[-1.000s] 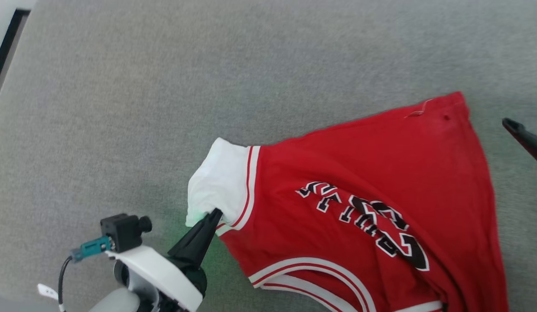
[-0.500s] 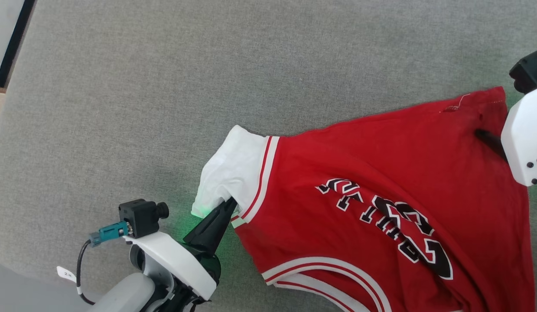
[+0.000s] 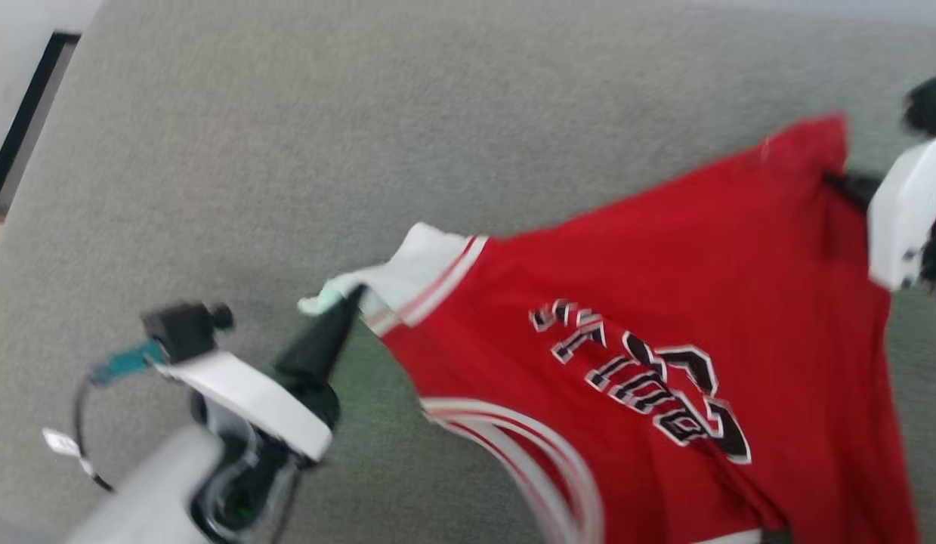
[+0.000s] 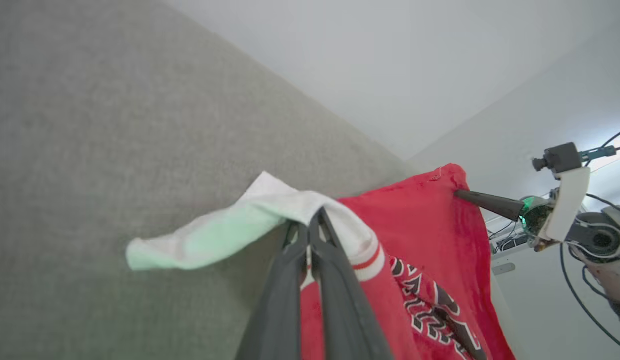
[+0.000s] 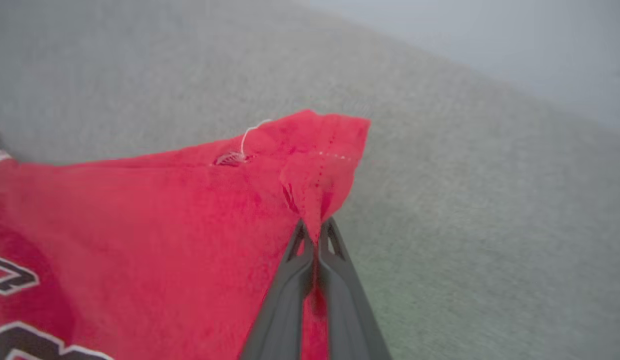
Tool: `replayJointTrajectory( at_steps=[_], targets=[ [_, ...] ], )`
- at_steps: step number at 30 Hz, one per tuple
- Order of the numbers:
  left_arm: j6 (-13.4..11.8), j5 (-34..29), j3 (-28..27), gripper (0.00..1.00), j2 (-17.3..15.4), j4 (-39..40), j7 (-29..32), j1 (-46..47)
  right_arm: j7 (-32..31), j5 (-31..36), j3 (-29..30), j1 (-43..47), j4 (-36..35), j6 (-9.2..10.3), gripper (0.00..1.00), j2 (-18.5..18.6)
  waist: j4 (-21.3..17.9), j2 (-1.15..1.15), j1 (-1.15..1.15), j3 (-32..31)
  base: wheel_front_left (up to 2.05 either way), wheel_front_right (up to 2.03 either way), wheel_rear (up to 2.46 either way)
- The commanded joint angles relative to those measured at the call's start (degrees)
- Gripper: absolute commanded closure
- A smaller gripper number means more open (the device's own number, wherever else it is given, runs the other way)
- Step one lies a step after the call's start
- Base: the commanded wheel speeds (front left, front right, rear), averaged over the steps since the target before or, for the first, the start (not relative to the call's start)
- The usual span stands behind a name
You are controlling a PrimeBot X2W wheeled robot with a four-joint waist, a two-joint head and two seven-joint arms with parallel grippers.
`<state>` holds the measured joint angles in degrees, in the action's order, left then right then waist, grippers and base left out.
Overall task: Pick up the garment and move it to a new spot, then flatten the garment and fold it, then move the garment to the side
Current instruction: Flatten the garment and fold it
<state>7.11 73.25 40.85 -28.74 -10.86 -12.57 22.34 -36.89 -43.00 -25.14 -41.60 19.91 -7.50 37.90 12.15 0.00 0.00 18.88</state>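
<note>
While the left pincer [image 3: 352,296] grips its sleeve, the garment [image 3: 664,279] extends rightward

Garment [image 3: 664,287] stretches over the table [image 3: 286,151]: left end effector [image 3: 353,296] at its left corner, right end effector [image 3: 836,181] at its far right corner.

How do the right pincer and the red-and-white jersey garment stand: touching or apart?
Touching. The right wrist view shows the right pincer shut on a corner of the red-and-white jersey garment, pinching it.
</note>
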Motion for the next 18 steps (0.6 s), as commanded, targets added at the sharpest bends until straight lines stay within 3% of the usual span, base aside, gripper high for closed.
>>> replayJointTrajectory(
  at_steps=[1,6,9,18],
  targets=[
    [0.3,0.0,-0.5,1.0,-0.8,-0.1,0.1,1.6,1.3,-0.3,1.1,-0.9,0.9,0.03,1.0,-0.4,-1.5,0.0,0.0,-1.6,0.0,0.0,0.0],
    [0.4,2.0,-2.4,1.0,-2.0,0.2,2.0,10.2,7.8,-0.8,7.8,-5.9,6.4,0.03,1.0,-2.6,-3.7,0.0,0.0,-2.3,0.0,0.0,0.0],
    [0.4,3.1,-4.7,1.0,-1.4,-3.0,3.7,21.7,13.7,0.5,13.4,-13.2,11.4,0.03,1.0,-5.1,-5.6,0.0,0.0,-0.3,0.0,0.0,0.0],
    [0.3,4.7,-12.8,1.0,3.0,-23.4,1.8,52.9,29.0,9.4,23.4,-34.7,25.0,0.17,1.0,-10.0,-9.8,0.0,0.0,4.4,0.0,0.0,0.0]
  ],
)
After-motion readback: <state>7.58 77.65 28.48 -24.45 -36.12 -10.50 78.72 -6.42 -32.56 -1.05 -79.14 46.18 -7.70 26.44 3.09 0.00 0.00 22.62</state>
